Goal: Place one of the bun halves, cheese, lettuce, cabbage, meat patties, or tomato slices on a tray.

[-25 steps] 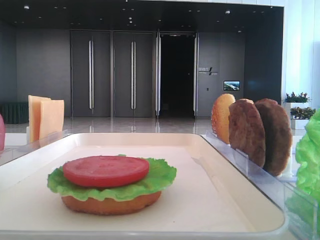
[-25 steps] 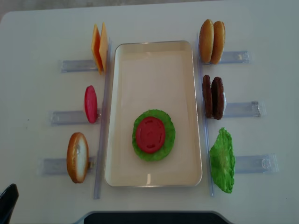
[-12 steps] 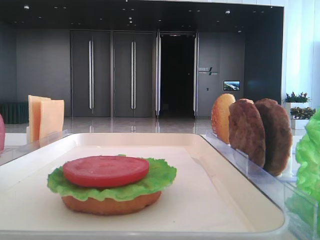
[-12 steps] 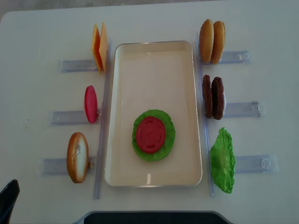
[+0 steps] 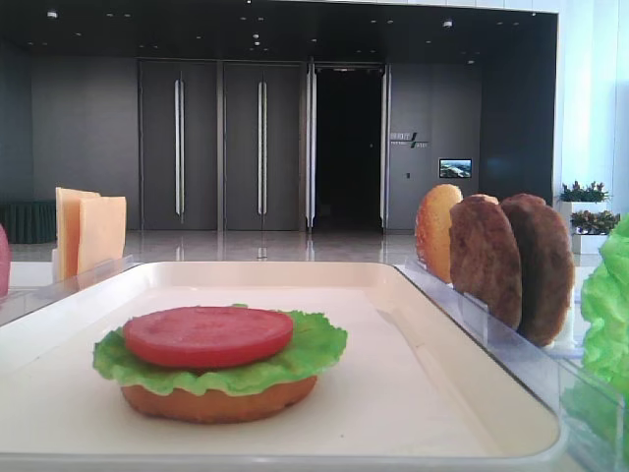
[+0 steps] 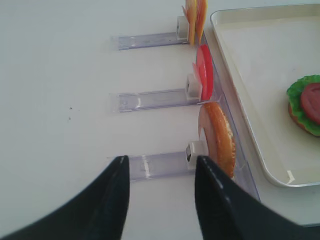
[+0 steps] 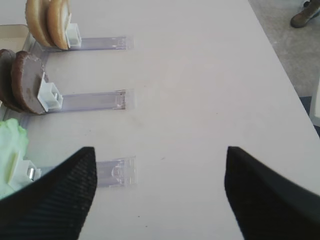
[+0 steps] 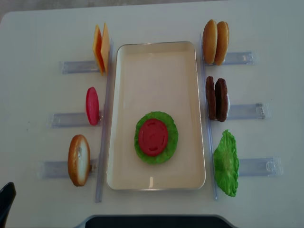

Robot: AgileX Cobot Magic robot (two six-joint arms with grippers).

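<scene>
While both grippers hang with jaws apart and hold nothing, the left gripper (image 6: 160,192) is nearer the upright bun half (image 6: 218,138), just ahead-right.

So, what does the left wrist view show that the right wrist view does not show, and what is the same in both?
Only the left wrist view shows the cheese, the standing tomato slice, a speckled bun half, and the tray with the stack of bun, lettuce and tomato.

Only the right wrist view shows the meat patties, two bun halves and the loose lettuce.

Both show the white table, clear holder strips and an empty gripper with its jaws apart.
</scene>
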